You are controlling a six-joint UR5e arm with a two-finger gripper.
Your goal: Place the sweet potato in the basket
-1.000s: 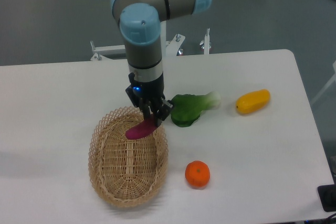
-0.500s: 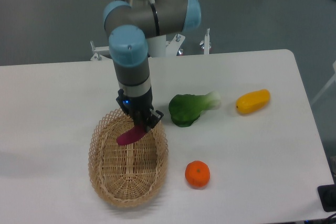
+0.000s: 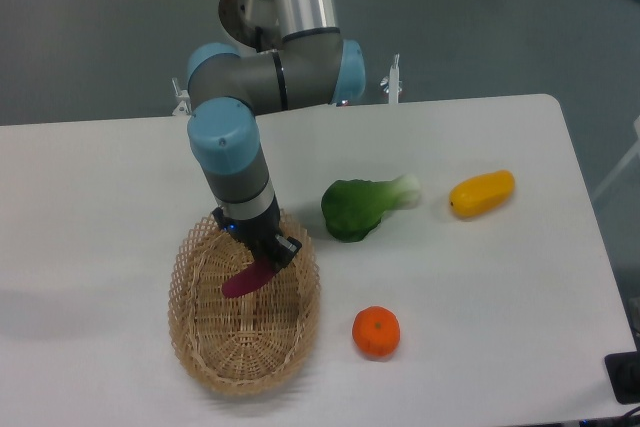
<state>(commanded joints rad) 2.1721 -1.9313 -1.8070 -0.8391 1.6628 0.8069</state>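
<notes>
Hand [image 3: 264, 259] grips sweet potato [image 3: 243, 281], long axis slanting toward lower left, low inside basket [image 3: 190, 342], left of centre.

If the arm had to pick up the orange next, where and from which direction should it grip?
Likely from straight above, fingers closing across the widest middle of the orange. It is round, sits alone on the table, and has free space on both sides between the basket and table edge.

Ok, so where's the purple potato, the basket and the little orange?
sweet potato [image 3: 243, 279], fixed camera, its visible purple middle.
basket [image 3: 195, 347], fixed camera, the woven left wall.
orange [image 3: 376, 332], fixed camera, the middle of the fruit.
</notes>
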